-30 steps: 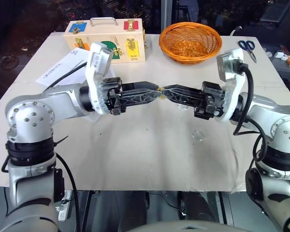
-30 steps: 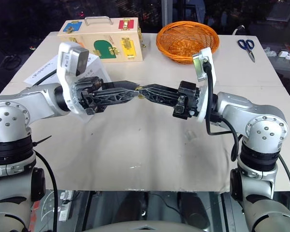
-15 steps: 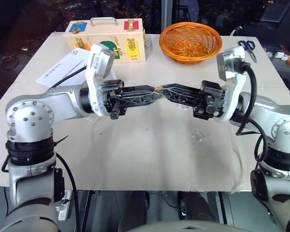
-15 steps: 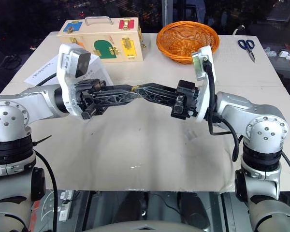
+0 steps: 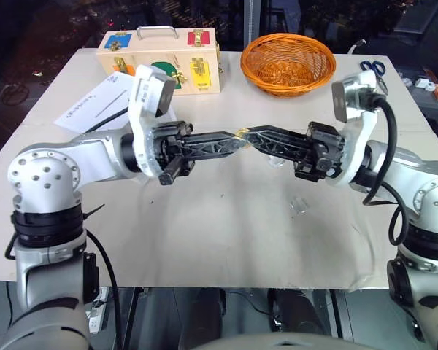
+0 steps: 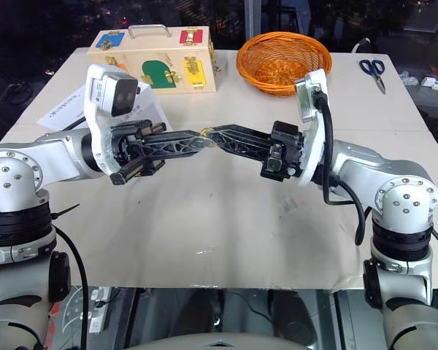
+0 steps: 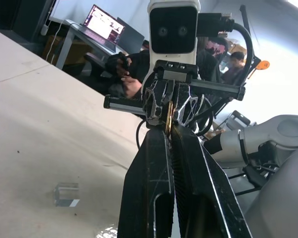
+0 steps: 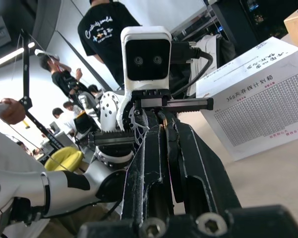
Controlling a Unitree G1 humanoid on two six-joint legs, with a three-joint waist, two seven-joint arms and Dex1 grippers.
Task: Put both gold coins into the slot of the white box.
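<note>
Above the table [image 5: 226,240], left gripper [image 5: 237,138] and right gripper [image 5: 250,136] meet tip to tip, both clamped on one gold coin [image 7: 168,118]. White box [image 8: 260,99] behind.

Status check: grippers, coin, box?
Left gripper and right gripper both shut, tips meeting on small shiny gold coin. White printed carton box behind left arm, unobstructed.

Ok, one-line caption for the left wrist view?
Left gripper pinches a gold coin tip to tip with the right gripper.
</note>
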